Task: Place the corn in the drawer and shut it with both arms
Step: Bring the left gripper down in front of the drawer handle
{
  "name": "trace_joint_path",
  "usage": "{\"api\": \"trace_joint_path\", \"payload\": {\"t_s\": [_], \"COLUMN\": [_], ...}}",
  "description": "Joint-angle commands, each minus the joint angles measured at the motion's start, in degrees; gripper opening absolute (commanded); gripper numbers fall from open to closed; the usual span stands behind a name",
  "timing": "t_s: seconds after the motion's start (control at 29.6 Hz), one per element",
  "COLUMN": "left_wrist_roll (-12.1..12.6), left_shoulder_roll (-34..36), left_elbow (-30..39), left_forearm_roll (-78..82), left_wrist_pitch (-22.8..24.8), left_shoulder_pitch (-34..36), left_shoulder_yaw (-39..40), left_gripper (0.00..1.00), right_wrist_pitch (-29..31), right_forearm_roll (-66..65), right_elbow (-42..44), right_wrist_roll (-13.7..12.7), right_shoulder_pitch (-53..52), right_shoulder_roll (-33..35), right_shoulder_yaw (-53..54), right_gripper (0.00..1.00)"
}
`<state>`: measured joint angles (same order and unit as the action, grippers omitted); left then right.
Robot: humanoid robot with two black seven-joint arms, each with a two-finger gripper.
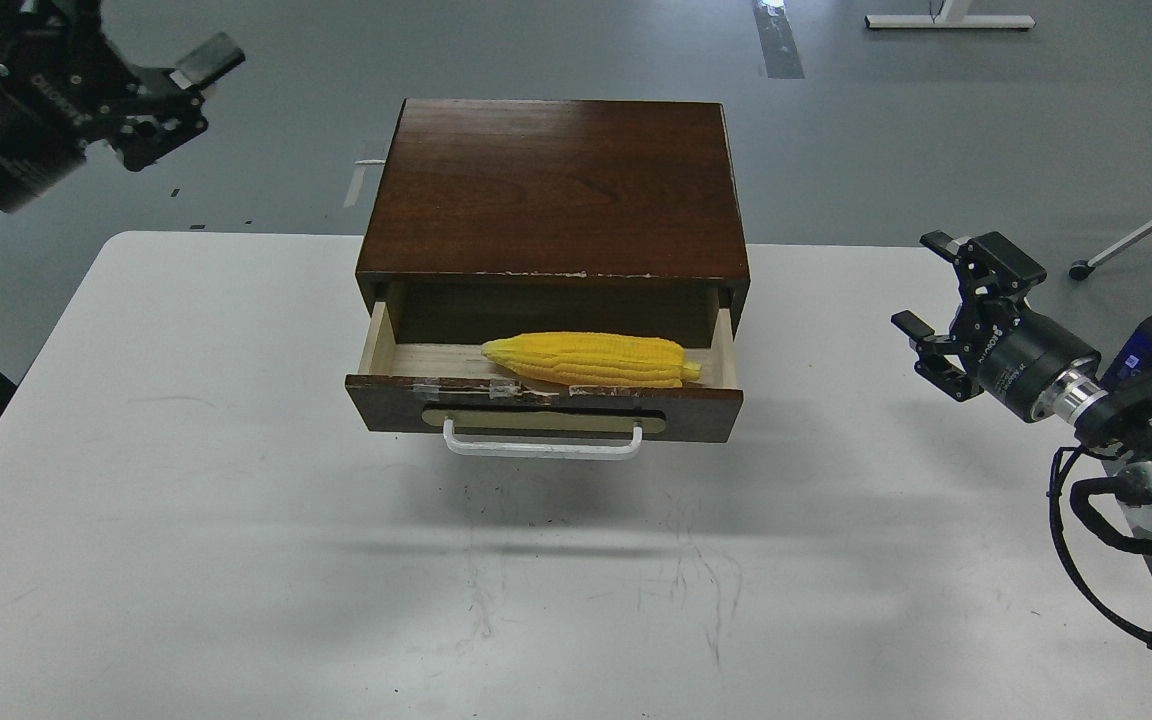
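Corn: yellow, ribbed; lies inside the pulled-out drawer, long axis side to side along the drawer front, tapered tip at left, blunt end at right. Drawer: dark brown, white bar handle, taped top edge; cabinet stands on the white table. Left tool: ROBOTIQ lettering seen reversed, fingers apart, empty, raised far left. Right tool: lettering too small to read, fingers apart, empty, well right of the drawer.

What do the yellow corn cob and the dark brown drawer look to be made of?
The ribbed yellow corn cob looks like moulded plastic: uniform bright colour, matte surface. The dark brown drawer looks like stained wood, with visible grain, pale unfinished wood inside and chipped, taped top edge. Its white bar handle could be painted metal or plastic.
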<state>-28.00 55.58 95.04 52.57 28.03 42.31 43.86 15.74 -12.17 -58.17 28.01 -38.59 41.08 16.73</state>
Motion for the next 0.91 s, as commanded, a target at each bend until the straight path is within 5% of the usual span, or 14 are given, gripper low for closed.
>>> {"api": "trace_joint_path", "payload": {"t_s": [0.0, 0.24, 0.44, 0.51, 0.54, 0.57, 0.88], "left_wrist_roll": [0.00, 0.00, 0.00, 0.00, 0.00, 0.00, 0.00], "left_shoulder_roll": [-6.53, -15.94, -19.46, -19.46, -19.46, -19.46, -19.02], "left_elbow": [5.50, 5.95, 5.77, 5.60, 5.51, 5.42, 0.42], "left_forearm_roll": [17.01, 34.62, 38.57, 38.66, 39.01, 39.19, 39.10], "left_wrist_pitch": [-0.03, -0.03, -0.03, -0.03, -0.03, -0.03, -0.03], "left_shoulder_pitch": [-0.21, -1.45, -2.76, -3.46, -4.51, -4.96, -16.21], "left_shoulder_yaw": [-0.79, -5.19, -13.35, -14.67, -15.98, -16.61, -17.14], "left_gripper": [0.99, 0.98, 0.77, 0.52, 0.15, 0.02, 0.00], "right_wrist_pitch": [-0.01, -0.01, -0.45, -0.71, -0.97, -0.98, -0.98], "right_forearm_roll": [0.04, -0.04, 0.04, -0.04, -0.04, -0.04, 0.04], "right_elbow": [-0.02, -0.02, -0.10, -0.02, -0.02, -0.02, -0.10], "right_wrist_roll": [-0.01, -0.01, -0.01, -0.01, -0.01, -0.01, -0.01], "right_shoulder_pitch": [0.71, 1.24, 1.77, 1.85, 1.86, 1.86, 2.12], "right_shoulder_roll": [-0.04, 0.05, 0.14, 0.14, 0.23, 0.14, 0.05], "right_shoulder_yaw": [-0.03, 0.05, 0.05, 0.05, 0.05, 0.05, -0.03], "right_gripper": [0.99, 0.99, 0.99, 0.99, 0.99, 0.99, 0.99]}}
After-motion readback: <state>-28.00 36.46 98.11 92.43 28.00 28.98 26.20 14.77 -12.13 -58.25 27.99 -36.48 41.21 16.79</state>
